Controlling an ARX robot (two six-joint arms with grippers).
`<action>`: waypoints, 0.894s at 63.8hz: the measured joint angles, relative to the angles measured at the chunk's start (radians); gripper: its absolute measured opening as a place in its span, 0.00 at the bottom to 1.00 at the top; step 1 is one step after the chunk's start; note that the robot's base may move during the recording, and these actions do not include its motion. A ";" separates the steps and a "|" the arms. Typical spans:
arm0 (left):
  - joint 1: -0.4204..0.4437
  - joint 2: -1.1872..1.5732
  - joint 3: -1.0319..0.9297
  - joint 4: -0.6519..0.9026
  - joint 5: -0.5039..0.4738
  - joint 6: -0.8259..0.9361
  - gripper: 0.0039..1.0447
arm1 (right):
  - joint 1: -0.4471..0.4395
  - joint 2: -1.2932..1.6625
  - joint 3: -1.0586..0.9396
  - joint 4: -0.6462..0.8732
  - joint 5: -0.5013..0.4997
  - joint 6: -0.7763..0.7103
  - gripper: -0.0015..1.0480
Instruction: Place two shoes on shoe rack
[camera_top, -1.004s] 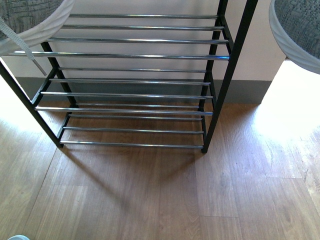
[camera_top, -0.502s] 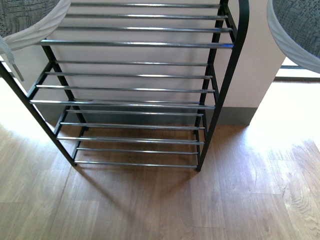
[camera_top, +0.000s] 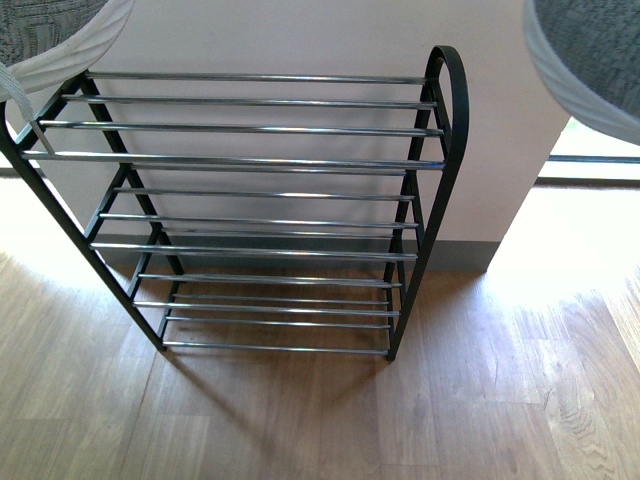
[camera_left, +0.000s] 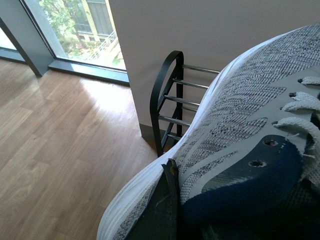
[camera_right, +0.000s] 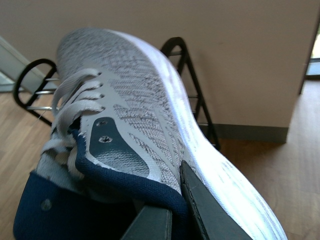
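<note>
The shoe rack (camera_top: 250, 160) stands against the wall, with black side frames and chrome rods, all tiers bare. One grey knit sneaker (camera_top: 60, 35) hangs at the upper left, above the rack's left end, a lace dangling. Its twin (camera_top: 590, 55) hangs at the upper right, beyond the rack's right frame. My left gripper (camera_left: 182, 195) is shut on the left sneaker's (camera_left: 240, 115) navy collar, with the rack (camera_left: 162, 95) below and ahead. My right gripper (camera_right: 167, 195) is shut on the other sneaker's (camera_right: 130, 95) collar, one finger outside and one inside. The rack's frames (camera_right: 192, 85) show behind its toe.
Wood floor (camera_top: 330, 420) spreads in front of the rack. A pale wall (camera_top: 300, 40) with a grey skirting backs it and ends at a corner right of the rack. Floor-length windows (camera_left: 75, 30) lie beyond the wall on both sides.
The rack has slid down the front view, and its top tier and rounded right frame end now show. Both sneakers stay in the upper corners.
</note>
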 joint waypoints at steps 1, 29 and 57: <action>0.000 0.000 0.000 0.000 0.000 0.000 0.01 | 0.012 0.003 0.007 -0.004 0.002 0.002 0.01; 0.000 0.000 0.000 0.000 0.003 0.000 0.01 | 0.583 0.237 0.305 -0.098 0.642 0.402 0.01; 0.000 0.000 0.000 0.000 0.001 0.000 0.01 | 0.814 0.615 0.689 -0.338 1.191 0.742 0.01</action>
